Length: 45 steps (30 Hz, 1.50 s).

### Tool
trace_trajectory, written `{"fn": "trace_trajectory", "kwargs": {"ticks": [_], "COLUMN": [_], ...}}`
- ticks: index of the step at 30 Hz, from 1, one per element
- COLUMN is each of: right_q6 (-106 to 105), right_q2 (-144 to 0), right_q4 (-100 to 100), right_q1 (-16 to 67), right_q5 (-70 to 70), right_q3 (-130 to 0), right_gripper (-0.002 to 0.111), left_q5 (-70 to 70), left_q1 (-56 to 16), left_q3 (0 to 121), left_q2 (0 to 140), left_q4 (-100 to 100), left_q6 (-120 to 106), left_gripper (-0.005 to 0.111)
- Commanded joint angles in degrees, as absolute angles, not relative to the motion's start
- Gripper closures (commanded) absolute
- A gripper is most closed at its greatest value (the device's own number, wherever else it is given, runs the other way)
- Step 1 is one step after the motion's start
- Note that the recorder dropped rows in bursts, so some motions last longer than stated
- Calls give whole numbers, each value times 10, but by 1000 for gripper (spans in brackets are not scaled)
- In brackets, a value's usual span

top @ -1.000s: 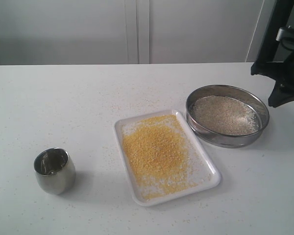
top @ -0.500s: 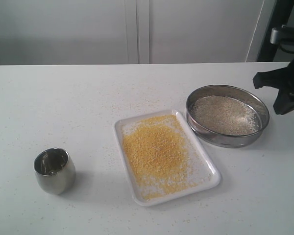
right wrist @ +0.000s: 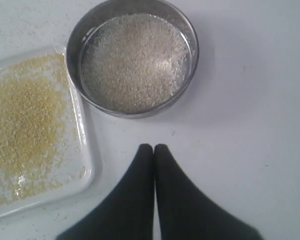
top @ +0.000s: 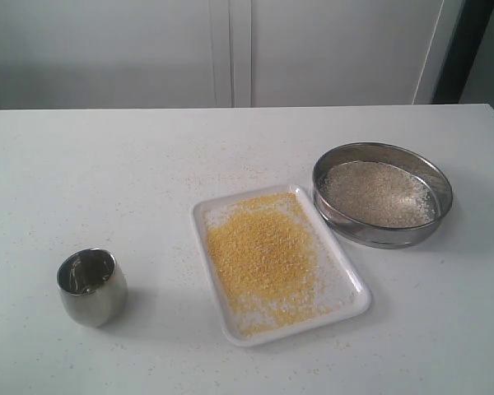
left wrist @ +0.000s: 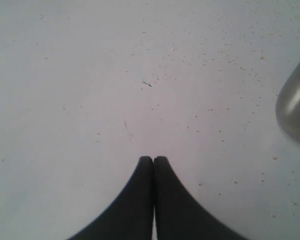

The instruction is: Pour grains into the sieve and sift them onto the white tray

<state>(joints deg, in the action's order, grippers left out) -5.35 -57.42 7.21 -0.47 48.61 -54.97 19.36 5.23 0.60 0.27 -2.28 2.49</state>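
The sieve (top: 382, 194) (right wrist: 132, 57) rests on the table right of centre, holding pale whitish grains (top: 379, 193) (right wrist: 135, 60). Beside it lies the white tray (top: 354, 304) (right wrist: 87, 165), covered with yellow grains (top: 262, 251) (right wrist: 22, 117). Only a sliver of my right arm shows in the exterior view. In its wrist view my right gripper (right wrist: 153, 147) is shut and empty, hovering over bare table near the sieve and the tray's corner. My left gripper (left wrist: 153, 159) is shut and empty too, above bare table beside the steel cup.
A small rounded steel cup (top: 91, 286) (left wrist: 295, 107) stands upright at the front left of the table. Stray grains speckle the white tabletop (top: 148, 164) around the tray and cup. A pale wall runs behind the table.
The right arm has drawn back from beside the sieve and almost left the exterior view at the right edge. Sieve, tray and cup have stayed put.
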Motion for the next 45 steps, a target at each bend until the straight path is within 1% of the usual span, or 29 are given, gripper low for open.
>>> {"fn": "trace_trajectory", "kwargs": {"ticks": [1,13,24,29,45], "right_q6": [-60,-60,-62,-62,-62], "right_q2": [-493,-344,-234,-182,-164], "right_q4": [65,56,39,39,42], "right_q1": [-4,-4,-4,-4,-4], "right_q5": [449,405,326,290,266], "right_q3": [-510,-402,-306,-283,-278], "right_gripper": [108,108,108,108,108], "left_q5": [204,204,204,204,204], "left_q1": [52,52,52,52,52], "left_q3": [0,0,0,0,0], "left_q2": [0,0,0,0,0], "left_q4": [-30,-30,-30,-30,-30], "left_q6": [23,23,23,23,23], "left_gripper": [107,107,107,107,107]}}
